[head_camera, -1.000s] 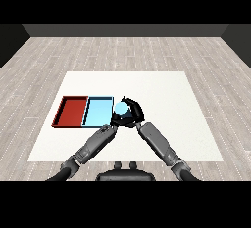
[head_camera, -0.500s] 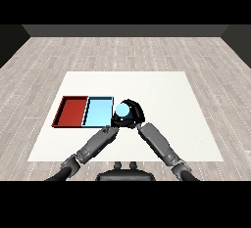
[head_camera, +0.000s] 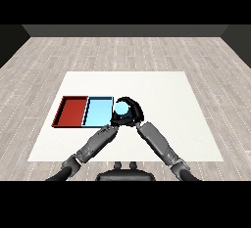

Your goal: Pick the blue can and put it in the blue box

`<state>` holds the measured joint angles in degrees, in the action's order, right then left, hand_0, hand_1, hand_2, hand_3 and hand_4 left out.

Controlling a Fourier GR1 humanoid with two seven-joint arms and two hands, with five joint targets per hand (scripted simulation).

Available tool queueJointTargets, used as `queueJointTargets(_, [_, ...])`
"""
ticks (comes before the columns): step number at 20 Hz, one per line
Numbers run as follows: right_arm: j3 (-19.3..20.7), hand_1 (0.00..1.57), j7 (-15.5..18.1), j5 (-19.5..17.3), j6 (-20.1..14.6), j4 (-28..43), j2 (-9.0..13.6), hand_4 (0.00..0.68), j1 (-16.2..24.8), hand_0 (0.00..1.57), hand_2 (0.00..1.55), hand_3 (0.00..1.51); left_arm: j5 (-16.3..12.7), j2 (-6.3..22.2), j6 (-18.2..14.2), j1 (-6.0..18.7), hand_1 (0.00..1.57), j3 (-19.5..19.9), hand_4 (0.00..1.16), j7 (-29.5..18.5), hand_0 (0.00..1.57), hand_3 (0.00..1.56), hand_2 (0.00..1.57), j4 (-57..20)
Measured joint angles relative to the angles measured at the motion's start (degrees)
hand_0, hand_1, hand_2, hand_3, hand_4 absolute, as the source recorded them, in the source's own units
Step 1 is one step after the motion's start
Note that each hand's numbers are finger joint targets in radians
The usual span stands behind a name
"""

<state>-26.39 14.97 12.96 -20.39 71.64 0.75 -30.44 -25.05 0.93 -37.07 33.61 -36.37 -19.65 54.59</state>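
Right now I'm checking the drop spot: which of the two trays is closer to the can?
The light blue tray; it lies right beside the blue can held in the right hand. The red tray lies beyond it.

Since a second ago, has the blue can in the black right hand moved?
Yes. The blue can, held by the right hand, has shifted slightly left, nearer the light blue tray and now at its right edge.

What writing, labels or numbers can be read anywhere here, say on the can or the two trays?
None can be read.
The blue can, held in the right hand, shows only a plain light blue top.
The red tray and the light blue tray are plain inside, with no marks.
The white table carries no sign either.
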Motion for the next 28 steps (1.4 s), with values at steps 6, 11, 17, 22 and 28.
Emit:
queueJointTargets(6, [0.0,0.0,-0.5,-1.3,-0.4,-1.2,-0.4,0.0,-0.7,0.0,0.0,0.0,1.1,-0.2,-0.3,-0.5,1.57,1.0,1.14,0.5,1.57,1.48,1.57,0.1])
queueJointTargets(11, [0.7,0.0,-0.5,-2.7,-0.2,-0.6,-0.4,0.0,0.6,0.0,0.0,0.0,1.8,-0.3,0.0,-0.3,1.57,2.0,1.15,1.3,1.57,1.49,1.57,0.3])
queueJointTargets(17, [6.4,0.0,-1.8,-1.2,1.2,2.5,0.1,0.0,1.8,0.0,0.0,0.0,1.8,-0.7,0.9,-1.8,1.57,3.6,1.14,-1.1,1.57,1.49,1.57,-0.1])
queueJointTargets(22, [9.8,0.0,-3.6,3.1,3.4,11.6,1.5,0.0,5.3,0.0,0.0,0.0,1.8,-0.8,1.9,-2.6,1.57,6.6,1.14,-3.1,1.57,1.48,1.57,-1.9])
queueJointTargets(28, [16.4,0.0,-2.1,8.2,7.4,20.7,5.7,0.0,11.5,0.0,0.0,0.0,2.6,2.2,1.7,-1.1,1.57,11.1,1.15,-2.7,1.57,1.48,1.57,-2.1])
